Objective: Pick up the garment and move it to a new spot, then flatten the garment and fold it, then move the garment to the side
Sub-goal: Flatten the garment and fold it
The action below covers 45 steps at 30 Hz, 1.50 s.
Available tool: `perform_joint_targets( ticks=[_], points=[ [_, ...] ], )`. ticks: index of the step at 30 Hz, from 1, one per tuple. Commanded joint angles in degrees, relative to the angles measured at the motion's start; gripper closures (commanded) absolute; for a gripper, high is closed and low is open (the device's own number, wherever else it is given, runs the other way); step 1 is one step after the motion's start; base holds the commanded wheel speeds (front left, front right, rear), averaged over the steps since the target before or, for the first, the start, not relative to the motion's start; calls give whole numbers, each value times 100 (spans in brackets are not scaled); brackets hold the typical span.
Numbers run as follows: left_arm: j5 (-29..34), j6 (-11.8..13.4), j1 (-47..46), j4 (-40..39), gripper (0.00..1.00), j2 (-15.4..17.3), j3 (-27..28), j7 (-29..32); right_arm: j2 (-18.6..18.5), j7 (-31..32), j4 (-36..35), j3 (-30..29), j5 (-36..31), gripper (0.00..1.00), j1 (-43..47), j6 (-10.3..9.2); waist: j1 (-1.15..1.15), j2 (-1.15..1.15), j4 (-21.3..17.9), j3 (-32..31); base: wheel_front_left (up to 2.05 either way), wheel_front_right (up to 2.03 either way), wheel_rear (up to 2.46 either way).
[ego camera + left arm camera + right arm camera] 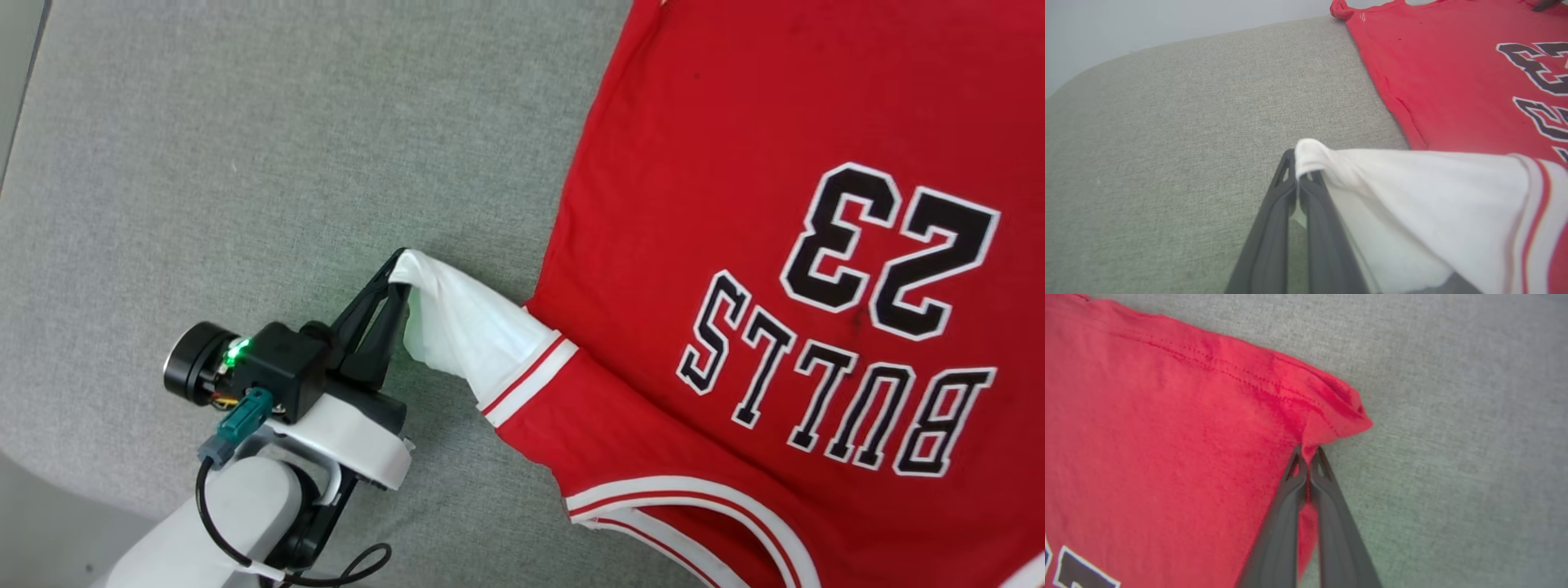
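The garment (735, 204), a red T-shirt printed with black-and-white letters and the number 23, lies spread on a grey fabric surface (286, 163) at the right of the head view. Its white sleeve (465, 327) with striped trim is pulled out leftward and lifted. My left gripper (400, 265) is shut on the tip of that sleeve, and the left wrist view has the white cloth (1412, 196) pinched between the fingertips (1290, 171). My right gripper (1308, 453) is shut on a red hem corner (1339, 416) of the garment in the right wrist view.
Grey cushion fabric stretches open to the left of the garment in the head view. The cushion's rounded edge (1167, 41) meets a pale wall in the left wrist view. My left arm's white forearm (245, 506) and cable sit at the lower left.
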Motion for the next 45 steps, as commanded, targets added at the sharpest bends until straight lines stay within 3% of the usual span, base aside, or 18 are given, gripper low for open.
perform_joint_targets(
  ticks=[1,5,12,15,16,21,26,31,36,39,40,41,45],
  points=[
    [10,12,66,30,100,10,32,-14,-7,-66,0,59,23,100,52,-4,-1,0,-101,-162,0,0,0],
    [-49,68,273,89,100,107,60,-10,-200,-372,-175,362,179,100,186,-4,-1,0,-321,-570,0,0,0],
    [-208,210,695,33,100,292,91,55,-846,-730,-698,852,773,100,996,-4,-1,0,-732,-1336,0,0,0],
    [-269,304,891,-30,100,380,111,107,-1140,-828,-1033,992,1069,100,1592,-4,-1,0,-904,-1611,0,0,0],
    [-331,362,1053,-114,100,442,111,123,-1391,-971,-1335,962,1342,100,2295,-4,-1,0,-1027,-1837,0,0,0],
    [-398,491,1308,-262,100,582,132,183,-1575,-1216,-1734,697,1669,100,3574,-4,-1,0,-1231,-2070,0,0,0],
    [-471,539,1480,-316,100,647,122,201,-1495,-1253,-2036,446,1767,100,4938,-4,-1,0,-1335,-2213,0,0,0],
    [-531,538,1555,-334,100,672,132,190,-1163,-1303,-2123,359,1807,100,6118,-4,-1,0,-1368,-2249,0,0,0],
    [-541,540,1551,-321,100,664,148,166,-707,-1468,-1949,528,1711,100,6556,-4,-1,0,-1417,-2200,0,0,0],
    [-538,527,1563,-305,100,692,142,169,-627,-1577,-1909,474,1658,100,6436,-6,-1,0,-1453,-2196,0,0,0],
    [-538,527,1560,-304,100,694,139,175,-631,-1639,-1918,388,1635,61,6328,-6,-1,0,-1462,-2205,0,0,0],
    [-538,525,1555,-304,100,696,135,183,-639,-1692,-1936,306,1628,0,6228,-6,-1,0,-1467,-2216,0,0,0],
    [-526,536,1530,-322,100,696,119,196,-745,-1879,-2107,-72,1598,0,5882,-4,-1,0,-1462,-2248,0,0,0]
  ],
)
